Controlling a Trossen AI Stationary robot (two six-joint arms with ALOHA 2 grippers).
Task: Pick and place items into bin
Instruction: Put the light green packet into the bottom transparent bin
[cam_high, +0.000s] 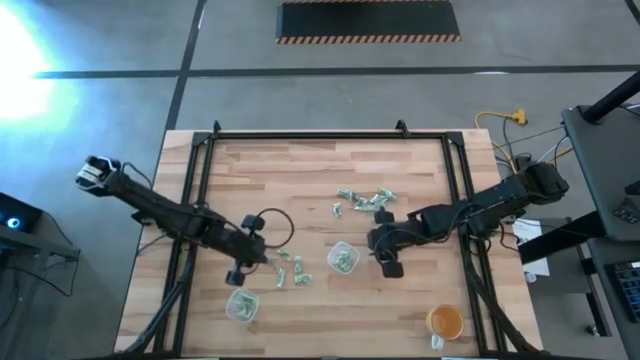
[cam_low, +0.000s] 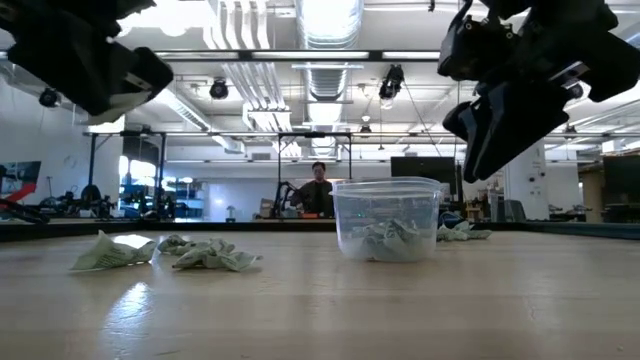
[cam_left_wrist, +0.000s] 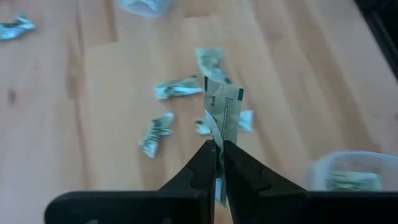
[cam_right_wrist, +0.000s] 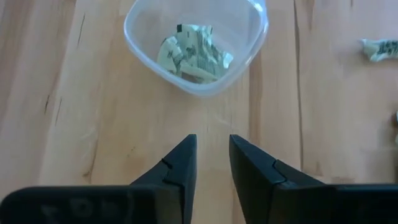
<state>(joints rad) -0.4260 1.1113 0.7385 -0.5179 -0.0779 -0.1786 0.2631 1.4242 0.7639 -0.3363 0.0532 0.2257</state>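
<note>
The left tool is clamped on 1 crumpled green-and-white wrapper, lifted for carrying. The right tool, slightly parted and empty, hovers beside the clear plastic cup mid-surface, likely after dropping.

Overhead view looks straight down on the whole table; low view looks level across it — each wrist view peers closely past its own fingers. All share the clear cup.

No readable text — wrappers' print illegible
</note>
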